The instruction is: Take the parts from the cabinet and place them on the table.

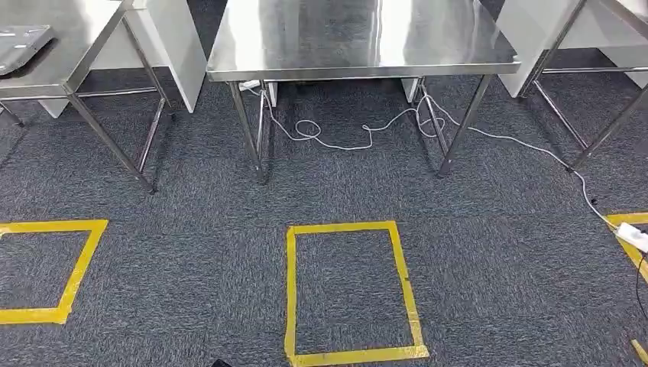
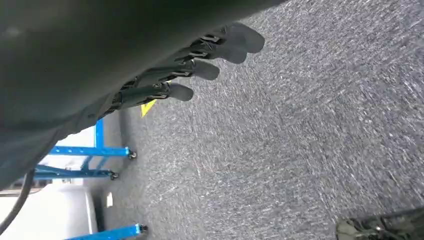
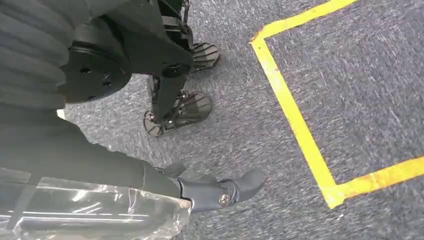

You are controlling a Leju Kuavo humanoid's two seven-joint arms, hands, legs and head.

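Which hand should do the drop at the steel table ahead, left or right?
Neither, probably. In its wrist view the right hand is open and holds nothing; the clear plastic is a sleeve over the arm. The left hand hangs with fingers extended over carpet, holding nothing. The middle table stands straight ahead with a bare top.

A lab or industrial test space is indicated: stainless steel worktables [image 1: 359,38] are set on grey carpet tile [image 1: 191,229], standing positions are marked in yellow tape squares [image 1: 348,290], and a loose white cable [image 1: 367,138] is trailed across the floor.
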